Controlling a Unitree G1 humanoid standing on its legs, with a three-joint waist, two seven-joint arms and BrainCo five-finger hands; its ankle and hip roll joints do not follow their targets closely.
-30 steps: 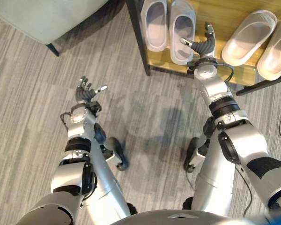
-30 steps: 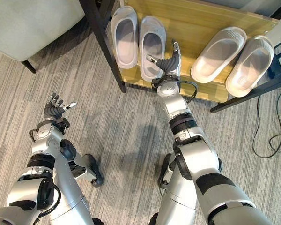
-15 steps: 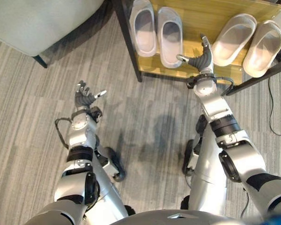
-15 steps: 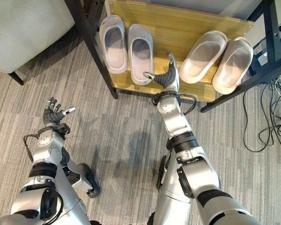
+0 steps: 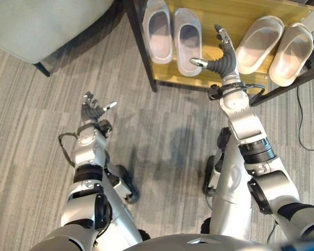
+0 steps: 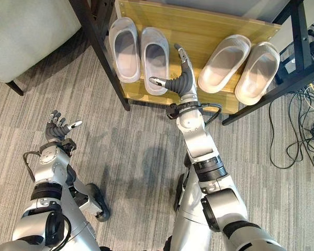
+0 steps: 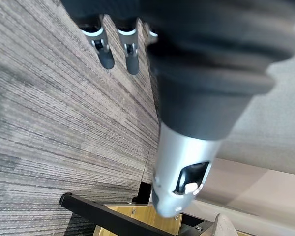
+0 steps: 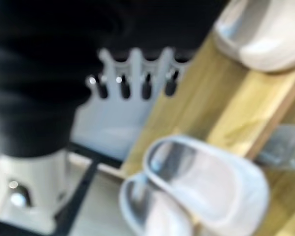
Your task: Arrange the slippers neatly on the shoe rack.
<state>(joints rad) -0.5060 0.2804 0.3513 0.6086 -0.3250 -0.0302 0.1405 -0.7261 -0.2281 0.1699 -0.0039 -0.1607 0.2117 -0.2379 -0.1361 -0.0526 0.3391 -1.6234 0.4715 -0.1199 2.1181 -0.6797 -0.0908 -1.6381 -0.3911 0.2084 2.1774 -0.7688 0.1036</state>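
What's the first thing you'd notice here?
Four slippers on the wooden rack: a straight grey pair on the left, a slanted cream pair on the right. The right hand hangs open between the pairs, holding nothing. The left hand is open over the carpet.

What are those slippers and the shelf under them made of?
The slippers look like moulded foam or soft rubber: matte, one-piece, thick rounded edges. The shelf looks like wood or bamboo board, yellowish with a faint grain, on a dark frame, probably metal.
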